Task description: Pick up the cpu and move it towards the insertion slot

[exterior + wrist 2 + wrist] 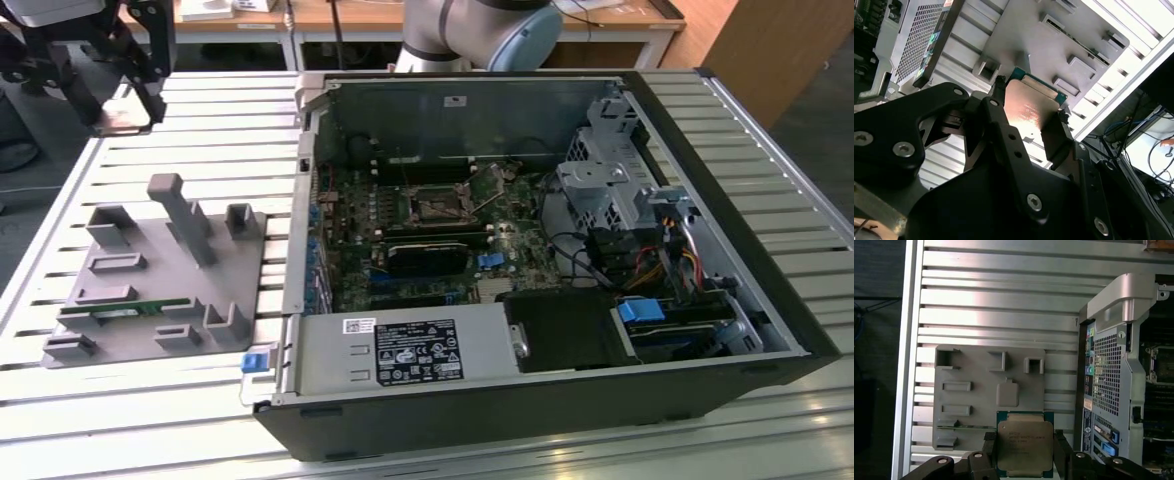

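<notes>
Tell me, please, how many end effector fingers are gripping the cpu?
2. In the first wrist view, one finger clamps one edge of the cpu, the other finger the opposite edge. Further fingers could be hidden.

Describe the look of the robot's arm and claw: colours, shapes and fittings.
The claw is matt black, built of flat angular linkage plates joined by silver screws, ending in two slim fingers. In the exterior view the arm is rounded, light grey metal with a blue-grey joint cap.
</notes>
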Available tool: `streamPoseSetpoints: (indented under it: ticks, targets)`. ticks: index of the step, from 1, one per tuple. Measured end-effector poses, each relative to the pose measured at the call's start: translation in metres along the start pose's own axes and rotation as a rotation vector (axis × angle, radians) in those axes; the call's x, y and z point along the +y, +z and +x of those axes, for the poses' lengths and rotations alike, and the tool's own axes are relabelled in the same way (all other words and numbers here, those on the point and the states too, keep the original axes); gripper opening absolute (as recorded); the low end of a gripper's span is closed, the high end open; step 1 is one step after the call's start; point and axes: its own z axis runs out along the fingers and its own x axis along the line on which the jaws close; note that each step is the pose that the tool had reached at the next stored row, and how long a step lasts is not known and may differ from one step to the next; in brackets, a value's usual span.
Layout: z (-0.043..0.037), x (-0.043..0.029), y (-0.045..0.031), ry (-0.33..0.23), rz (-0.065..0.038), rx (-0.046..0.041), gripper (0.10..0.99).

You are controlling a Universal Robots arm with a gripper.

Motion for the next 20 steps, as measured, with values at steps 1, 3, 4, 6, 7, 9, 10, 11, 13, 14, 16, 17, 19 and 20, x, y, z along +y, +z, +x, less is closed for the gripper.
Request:
streamPoseSetpoints:
  ticks: [1,3,4,6,7,9,10,11,13,14,16,17,19,20]
  targets:
    - [-0.0011,0.0000,0.0000,0.000,0.000,0.0000,0.537]
    - [-0.0035,-0.0001,0.0000,0.000,0.000,0.0000,0.537]
    - [-0.0047,-0.0002,0.0000,0.000,0.000,0.0000,0.537]
    - [-0.0071,-0.0002,0.0000,0.000,0.000,0.0001,0.537]
    - [-0.0083,-0.0003,0.0000,0.000,0.000,0.0000,0.537]
    - [-0.0106,-0.0004,0.0000,0.000,0.000,0.0001,0.537]
    - [-0.0117,-0.0004,0.0000,0.000,0.000,0.0000,0.537]
    - [-0.0129,-0.0004,0.0000,0.000,0.000,0.0000,0.537]
    - [-0.0154,-0.0005,0.0000,0.000,0.000,0.0000,0.537]
    - [-0.0165,-0.0006,0.0000,0.000,0.000,0.0000,0.537]
    - [-0.0189,-0.0006,0.0000,0.000,0.000,0.0001,0.537]
    - [-0.0201,-0.0007,0.0001,0.000,0.000,0.0000,0.537]
    - [-0.0224,-0.0008,0.0000,0.000,0.000,0.0000,0.537]
    - [-0.0237,-0.0008,0.0000,0.000,0.000,0.0000,0.537]
